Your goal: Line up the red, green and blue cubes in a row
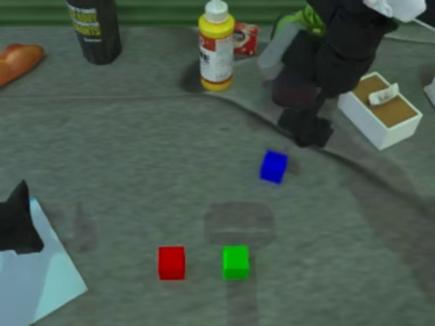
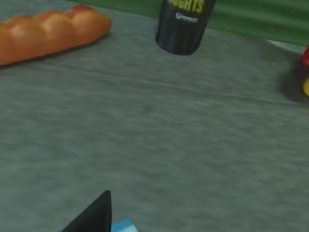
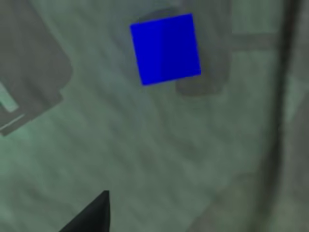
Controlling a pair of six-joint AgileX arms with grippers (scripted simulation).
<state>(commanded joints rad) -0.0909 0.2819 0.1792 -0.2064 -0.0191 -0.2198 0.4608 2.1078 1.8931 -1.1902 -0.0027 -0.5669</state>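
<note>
Fingers first: honestly can't tell how far open either gripper is. The right gripper [image 1: 314, 130] hangs over the table just up and to the right of the blue cube, with nothing in its grasp, and its wrist view only catches one dark fingertip [image 3: 91, 215] with the blue cube [image 3: 165, 48] lying free on the cloth ahead of it. The left gripper [image 1: 17, 221] is parked at the left edge of the table, holding nothing as far as I can see; only a dark tip [image 2: 94, 215] shows in its own camera.

Biggest to smallest then. The grey table [image 1: 122, 170] takes up everything. The right arm [image 1: 333, 47] comes in from the top right. A white box with a brown top [image 1: 379, 109] sits right of that gripper. Along the back there's a black canister [image 1: 94, 27] and a yellow bottle [image 1: 216, 47], with a small red-and-white packet [image 1: 246, 37] just behind the bottle. A loaf of bread [image 1: 19, 61] lies at the far left.

Cubes: the blue cube [image 1: 273, 166] sits right of centre, slightly turned. The red cube [image 1: 171, 263] and green cube [image 1: 236, 262] are near the front edge, side by side in a level line with a gap between them, red on the left. Blue is well apart from both, up and to the right of green.
</note>
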